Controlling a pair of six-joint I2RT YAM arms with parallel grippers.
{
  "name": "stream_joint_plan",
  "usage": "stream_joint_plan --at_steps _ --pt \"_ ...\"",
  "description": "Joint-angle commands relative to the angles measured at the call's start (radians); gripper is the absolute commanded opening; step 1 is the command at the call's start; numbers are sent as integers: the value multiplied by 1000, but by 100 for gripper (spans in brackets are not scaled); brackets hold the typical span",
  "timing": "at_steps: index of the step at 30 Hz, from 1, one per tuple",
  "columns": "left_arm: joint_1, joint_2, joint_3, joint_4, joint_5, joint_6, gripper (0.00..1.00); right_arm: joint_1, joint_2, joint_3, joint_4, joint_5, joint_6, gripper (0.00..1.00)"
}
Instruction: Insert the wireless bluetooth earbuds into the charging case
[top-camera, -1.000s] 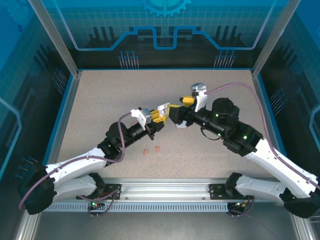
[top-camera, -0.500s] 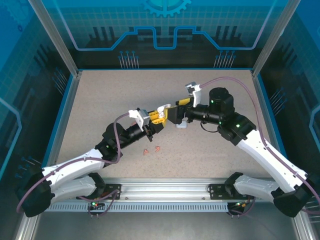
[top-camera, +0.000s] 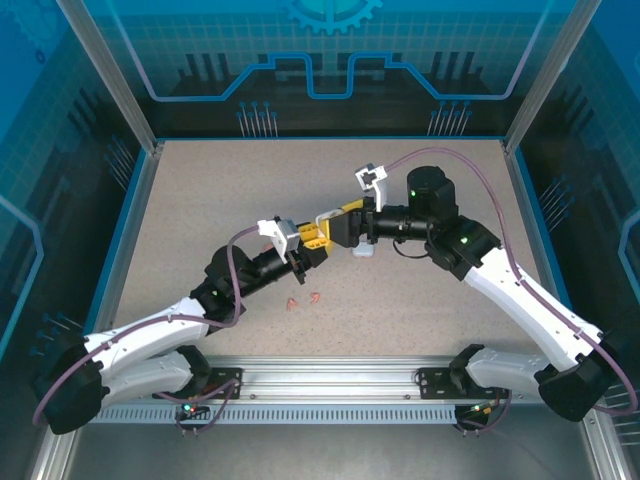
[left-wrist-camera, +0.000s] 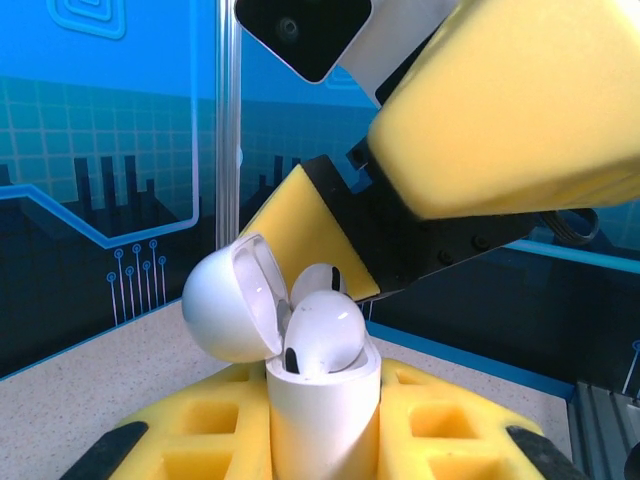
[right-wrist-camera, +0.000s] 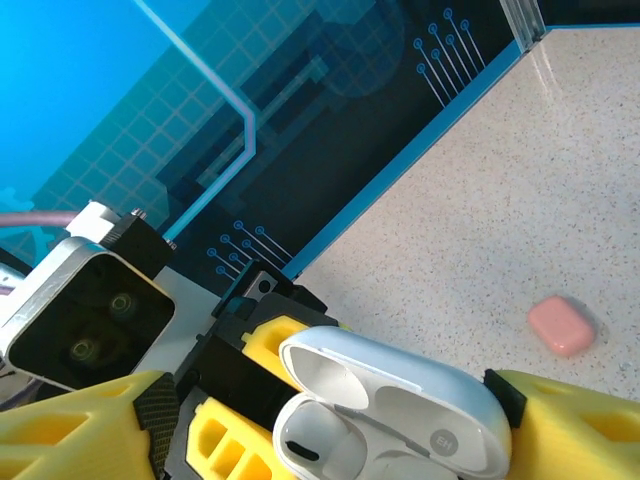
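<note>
I hold the glossy white plastic charging case (left-wrist-camera: 322, 425), 2 small white earbuds (left-wrist-camera: 322, 330) seated inside, clenched in the left claw (top-camera: 318, 236); the right claw (top-camera: 345, 226) I cannot tell; light, slick buds, best pinched by their stems.

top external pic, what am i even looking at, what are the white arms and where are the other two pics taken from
Those are two robot arms bolted at the table's near edge, seen from a camera above and behind. The other two pictures come from a camera on each wrist. The left gripper is shut on a white charging case, lid open, with white earbuds sitting in it. The right gripper is open, straddling that case. Two salmon-red earbuds lie on the table near the left arm.
</note>
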Motion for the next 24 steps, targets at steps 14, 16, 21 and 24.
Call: stream_joint_plan --at_steps 14,16,21,24 --pt "-7 -20 22 -28 -25 15 0 -6 -52 54 -116 18 -56 72" --pt "-6 -19 22 -28 -22 12 0 -7 -59 51 -126 27 -61 72" --pt "-6 -21 22 -31 -22 6 0 -13 -80 48 -171 70 -82 73" --pt "-7 -22 21 -33 -22 3 0 -15 -97 49 -213 134 -100 73"
